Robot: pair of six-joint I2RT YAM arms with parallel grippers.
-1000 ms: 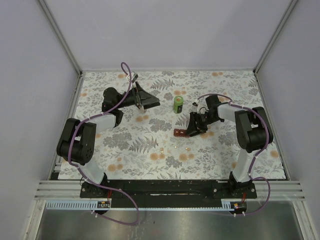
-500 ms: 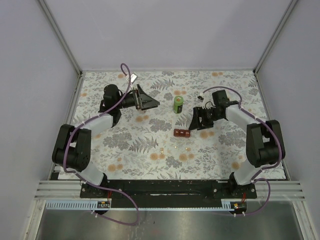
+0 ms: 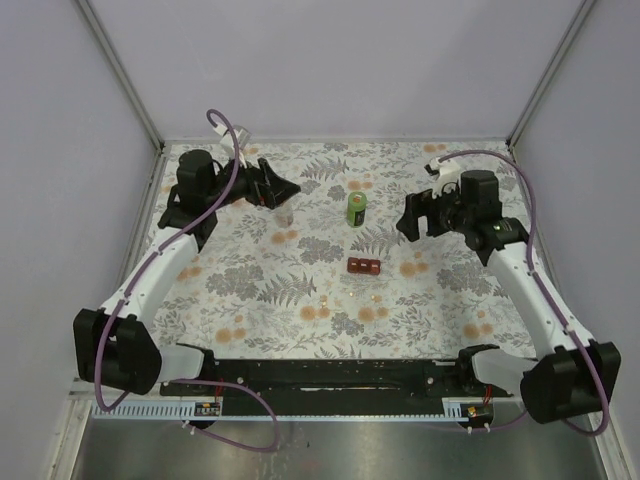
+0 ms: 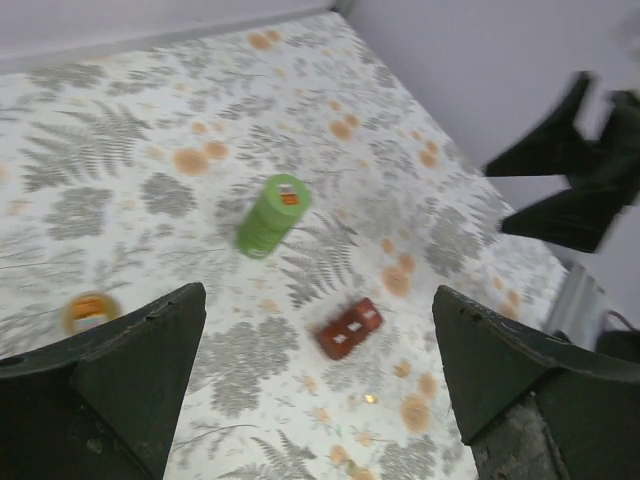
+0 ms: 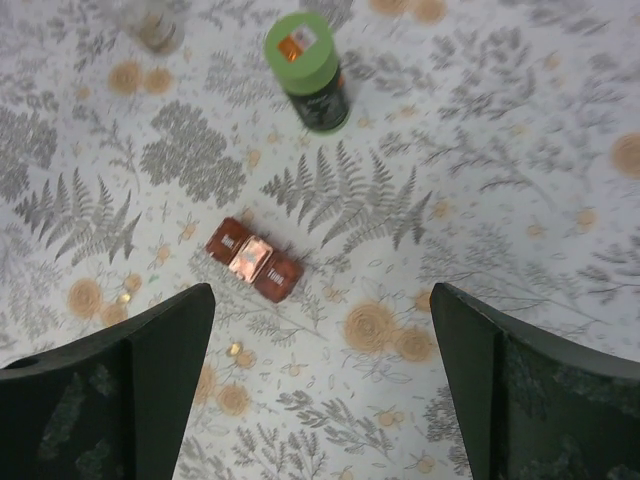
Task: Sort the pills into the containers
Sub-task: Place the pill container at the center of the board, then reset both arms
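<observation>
From above, a cloth (image 3: 300,285) printed with grey ferns and orange flowers covers the table, with pale lilac walls (image 3: 330,70) on three sides and a metal rail (image 3: 330,385) along the near edge. My left pincer (image 3: 288,188) hangs over the far left of the cloth, jaws spread and empty. My right pincer (image 3: 408,220) hangs over the far right, also spread and empty. Between them the green bottle (image 3: 357,209) stands upright. The pale bottle (image 3: 285,215) sits just below my left pincer. The dark-red pill box (image 3: 364,266) lies nearer the rail, and one pill (image 3: 372,297) is a speck just in front of it.

In the left wrist view, my fingers (image 4: 130,380) frame the cloth wide apart. The green bottle (image 4: 270,215) is in the middle, the pale bottle (image 4: 90,312) shows its orange cap at the left, and the pill box (image 4: 350,328) lies lower right with a pill (image 4: 370,398) near it. The wall meets the cloth at the upper right.

In the right wrist view, my fingers (image 5: 530,390) also stand wide, touching nothing. The pill box (image 5: 254,260) lies slantwise on the cloth, well apart from the green bottle (image 5: 310,70). Two pills (image 5: 234,349) lie loose below and to the left of the box.
</observation>
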